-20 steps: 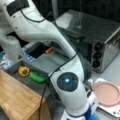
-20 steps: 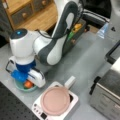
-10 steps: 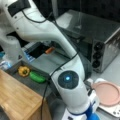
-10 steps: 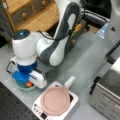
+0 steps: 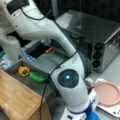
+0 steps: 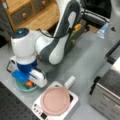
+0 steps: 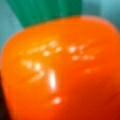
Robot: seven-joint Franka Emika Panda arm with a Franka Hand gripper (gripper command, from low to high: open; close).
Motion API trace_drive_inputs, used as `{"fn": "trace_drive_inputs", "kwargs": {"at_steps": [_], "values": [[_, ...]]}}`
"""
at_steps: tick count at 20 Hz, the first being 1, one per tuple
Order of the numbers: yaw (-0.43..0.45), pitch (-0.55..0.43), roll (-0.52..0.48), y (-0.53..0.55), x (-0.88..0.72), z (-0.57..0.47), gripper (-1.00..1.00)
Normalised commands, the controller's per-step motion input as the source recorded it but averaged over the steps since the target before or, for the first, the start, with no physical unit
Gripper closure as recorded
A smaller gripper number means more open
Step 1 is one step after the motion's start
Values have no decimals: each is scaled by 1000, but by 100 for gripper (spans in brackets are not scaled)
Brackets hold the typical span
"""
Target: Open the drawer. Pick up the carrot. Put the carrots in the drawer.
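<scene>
Nothing much has shifted since the earlier frames: the arm [image 6: 60, 37] stays folded low, and its hand [image 6: 30, 81] still hangs over the teal bowl [image 6: 21, 88] at a front view's lower left. Grey counter [image 6: 85, 62] carries everything. At a front view's upper left stands the wooden cabinet [image 6: 32, 12]; its drawers are closed, with a small orange carrot [image 5: 49, 50], a yellow pepper [image 5: 23, 71] and a green vegetable [image 5: 37, 77] in a dark grey tray beside it. A silver oven [image 5: 100, 42] stands at a front view's right, beside a white cooktop [image 6: 71, 103] bearing a pink pan [image 6: 55, 101]. Another carrot [image 7: 62, 72] fills the wrist view, with its green top [image 7: 47, 10] above; in a front view it shows as orange [image 6: 29, 84] at the hand, in the bowl. Whether the hand is clamped on it I cannot tell.
</scene>
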Motion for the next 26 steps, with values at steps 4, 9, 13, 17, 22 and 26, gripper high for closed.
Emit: {"fn": "trace_drive_inputs", "kwargs": {"at_steps": [4,9,13,17,22,26], "values": [[-96,80,33,-59,-240,340,100],[-61,75,-24,-27,-143,226,100],[-1,80,-121,45,-130,229,100],[28,157,-189,173,-226,387,100],[40,152,-154,254,-187,317,100],[26,103,-130,229,-113,119,100]]}}
